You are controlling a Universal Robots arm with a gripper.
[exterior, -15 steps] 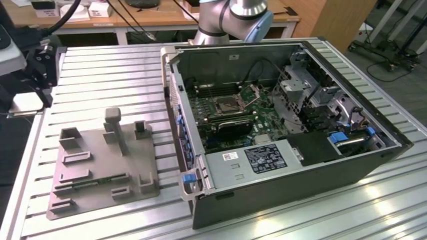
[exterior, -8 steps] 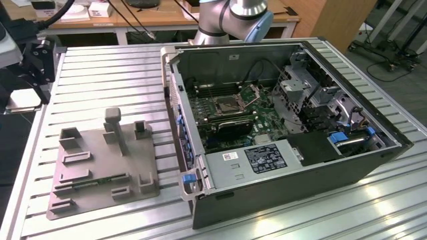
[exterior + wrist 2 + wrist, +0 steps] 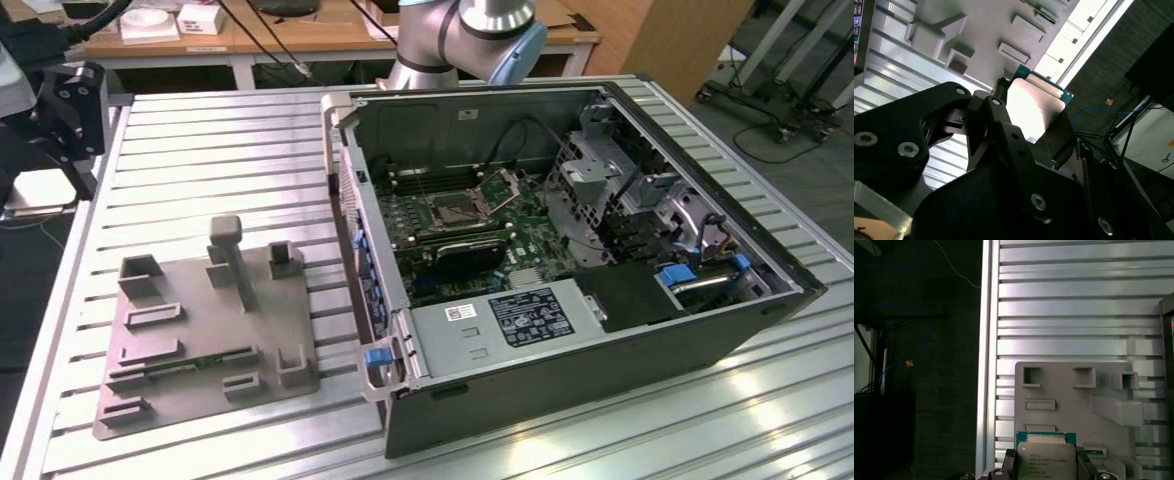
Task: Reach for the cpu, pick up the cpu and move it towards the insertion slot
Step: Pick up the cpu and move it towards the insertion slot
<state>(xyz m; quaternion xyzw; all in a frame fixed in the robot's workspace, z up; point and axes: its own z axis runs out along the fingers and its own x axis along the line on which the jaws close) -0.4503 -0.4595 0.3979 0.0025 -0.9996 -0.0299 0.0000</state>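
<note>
In both wrist views my gripper (image 3: pixel 1046 466) is shut on the cpu (image 3: pixel 1046 457), a flat square chip with a silvery top and a thin green edge. The black fingers (image 3: pixel 1009 463) press on two opposite sides of it. The cpu (image 3: pixel 1034 107) hangs in the air above the grey plastic tray (image 3: pixel 1069 400), near the table's outer edge. In the exterior view the insertion slot (image 3: pixel 461 208) lies inside the open computer case (image 3: pixel 561 250), its metal plate (image 3: pixel 507 186) hinged up. It is far from the tray (image 3: pixel 200 320).
The ribbed metal table (image 3: pixel 214 160) carries the tray and the case. The tray has raised blocks and a tall post (image 3: pixel 230 255). The arm's base (image 3: pixel 467 40) stands behind the case. Black arm hardware (image 3: pixel 60 110) hangs at the exterior view's left edge. Dark floor (image 3: pixel 914 365) lies beyond the table edge.
</note>
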